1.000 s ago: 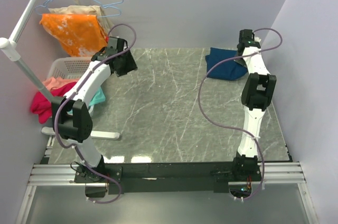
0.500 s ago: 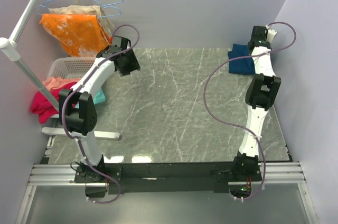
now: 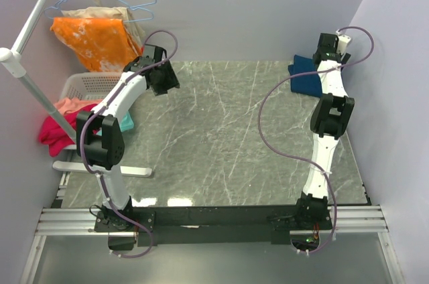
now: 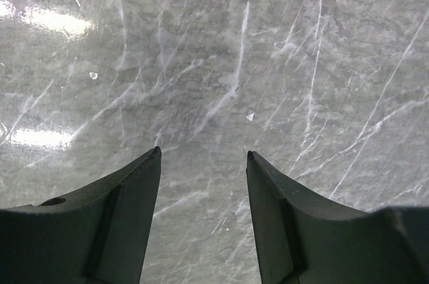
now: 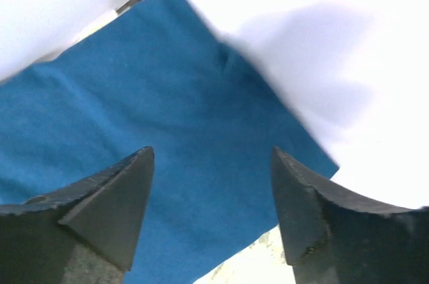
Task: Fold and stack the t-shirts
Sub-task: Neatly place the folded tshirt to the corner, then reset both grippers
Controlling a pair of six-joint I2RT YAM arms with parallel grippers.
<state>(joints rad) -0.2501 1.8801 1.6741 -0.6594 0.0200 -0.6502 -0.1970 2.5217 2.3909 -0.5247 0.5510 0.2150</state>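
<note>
Your right claw (image 5: 211, 150) gapes empty over the folded blue cloth t-shirt (image 5: 134, 103); your left claw (image 4: 204, 153) gapes empty above the grey marble counter (image 4: 281, 43).

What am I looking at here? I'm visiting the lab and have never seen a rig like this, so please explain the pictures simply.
These are two robot arms bolted to the near edge of a marble table. Each ends in a two-finger gripper. The wide picture comes from a fixed camera above and behind them. The other two come from cameras on the wrists, looking out between their own jaws. The left gripper is open over bare marble and holds nothing. The right gripper is open above a blue t-shirt lying at the table's far right corner, and it is not gripping it. Left of the table are a laundry basket, more clothes and a hanging orange cloth.
</note>
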